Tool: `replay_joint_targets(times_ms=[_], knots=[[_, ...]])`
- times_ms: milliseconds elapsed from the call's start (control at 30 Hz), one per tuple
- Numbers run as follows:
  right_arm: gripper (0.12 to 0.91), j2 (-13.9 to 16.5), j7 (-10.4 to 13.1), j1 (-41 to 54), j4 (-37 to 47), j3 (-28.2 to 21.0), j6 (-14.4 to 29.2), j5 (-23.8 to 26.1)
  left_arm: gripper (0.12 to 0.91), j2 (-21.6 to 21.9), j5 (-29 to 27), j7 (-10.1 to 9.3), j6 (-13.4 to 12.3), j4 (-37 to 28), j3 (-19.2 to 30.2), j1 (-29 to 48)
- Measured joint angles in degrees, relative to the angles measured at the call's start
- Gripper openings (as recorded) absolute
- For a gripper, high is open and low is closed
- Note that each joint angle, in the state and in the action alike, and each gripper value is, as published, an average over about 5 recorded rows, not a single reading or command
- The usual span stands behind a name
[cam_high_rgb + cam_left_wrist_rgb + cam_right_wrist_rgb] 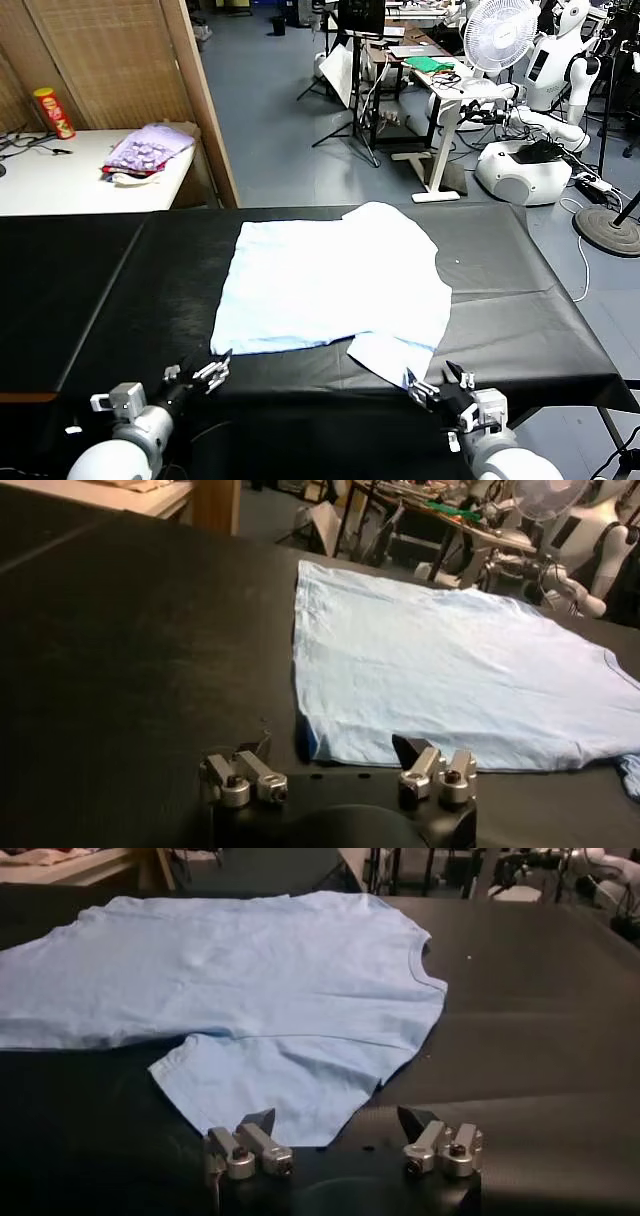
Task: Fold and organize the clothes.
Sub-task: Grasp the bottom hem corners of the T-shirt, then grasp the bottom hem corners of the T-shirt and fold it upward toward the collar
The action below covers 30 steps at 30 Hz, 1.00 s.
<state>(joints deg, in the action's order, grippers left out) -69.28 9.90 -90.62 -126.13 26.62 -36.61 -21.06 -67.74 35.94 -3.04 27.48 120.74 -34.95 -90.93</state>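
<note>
A pale light-blue T-shirt (335,280) lies spread flat across the middle of the black table (90,290), one short sleeve (392,355) pointing toward the front edge. My left gripper (212,372) hovers open at the front edge, just short of the shirt's near left corner (312,742). My right gripper (437,384) stands open at the front edge, right beside the sleeve's hem (290,1128). Nothing sits between either pair of fingers. The same shirt fills the left wrist view (450,670) and the right wrist view (250,968).
A white side table (60,180) at the back left carries a purple patterned fabric pile (148,150) and a red can (54,112). A wooden post (205,100) stands behind the table. Desks, a fan and another white robot (545,110) stand on the floor beyond.
</note>
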Motion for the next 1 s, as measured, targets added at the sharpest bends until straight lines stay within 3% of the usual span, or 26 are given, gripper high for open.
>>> replay_joint_targets(times_ms=[100, 300, 433, 533, 667, 733, 1000], knots=[[0.74, -0.3, 0.0, 0.3, 0.6, -0.2, 0.1, 0.4, 0.798, -0.2, -0.6, 0.11, 0.1, -0.5, 0.2, 0.4], [0.439, -1.7, -0.4, 0.9, 2.3, -0.6, 0.6, 0.9, 0.767, -0.7, -1.8, 0.23, -0.2, -2.4, 1.0, 1.4], [0.216, -2.2, -0.7, 0.7, 2.9, -1.0, 0.9, 1.0, 0.58, -1.2, -2.9, 0.39, -1.0, -3.3, 1.2, 1.6], [0.129, -2.4, -0.6, 0.2, 2.9, -1.1, 1.0, 1.0, 0.413, -1.8, -3.2, 0.62, -1.3, -3.2, 1.3, 1.3], [0.122, -2.1, 0.4, -1.1, 1.5, -0.4, 0.9, 1.0, 0.198, -2.1, -3.3, 0.9, -1.2, -2.1, 1.5, 0.3], [0.122, -1.7, 1.0, -2.2, 0.1, 0.3, 0.4, 1.0, 0.14, -2.1, -3.5, 0.75, -1.2, -1.1, 1.4, -0.4], [0.122, 0.2, 0.2, -5.7, -6.7, 3.9, 0.0, 0.2, 0.127, 0.2, -1.7, -0.82, -1.1, 5.7, -0.9, -5.5]])
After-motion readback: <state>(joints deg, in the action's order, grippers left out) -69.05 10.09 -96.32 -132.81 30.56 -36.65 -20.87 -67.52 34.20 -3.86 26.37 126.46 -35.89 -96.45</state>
